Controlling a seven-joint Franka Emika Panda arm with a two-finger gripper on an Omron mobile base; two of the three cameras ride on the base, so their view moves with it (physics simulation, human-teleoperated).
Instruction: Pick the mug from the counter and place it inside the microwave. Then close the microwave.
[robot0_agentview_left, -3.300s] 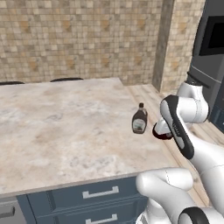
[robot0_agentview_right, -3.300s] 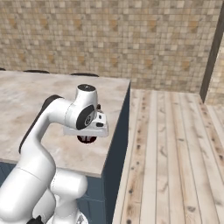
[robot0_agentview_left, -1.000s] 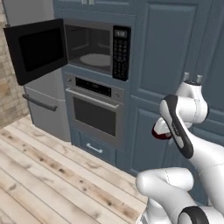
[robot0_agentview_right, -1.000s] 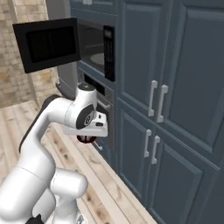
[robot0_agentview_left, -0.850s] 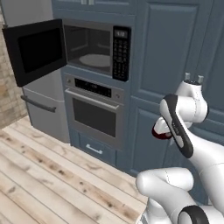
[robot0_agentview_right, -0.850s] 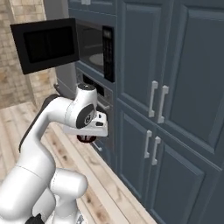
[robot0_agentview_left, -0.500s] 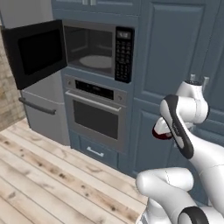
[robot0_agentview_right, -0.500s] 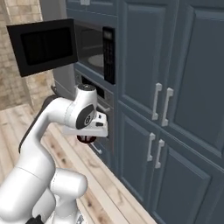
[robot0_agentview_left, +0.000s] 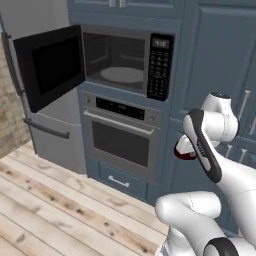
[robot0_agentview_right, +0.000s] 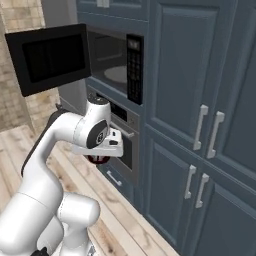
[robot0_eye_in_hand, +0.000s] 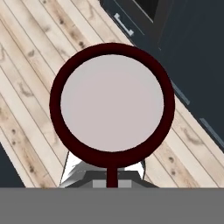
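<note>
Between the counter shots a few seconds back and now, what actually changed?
The base drove from the counter to face the microwave; its door hangs open. The mug stayed in the gripper, arm pose unchanged. The syrup bottle stayed behind, out of frame.

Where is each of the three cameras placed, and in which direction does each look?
Left base view: behind the arm's left, facing the open black and steel microwave; arm at lower right.
Right base view: behind the arm's right, same microwave; arm at lower left.
Hand view: on the hand, looking down into the small dark red mug over the pale wooden floor.
Both base views share the microwave and mug.
</note>
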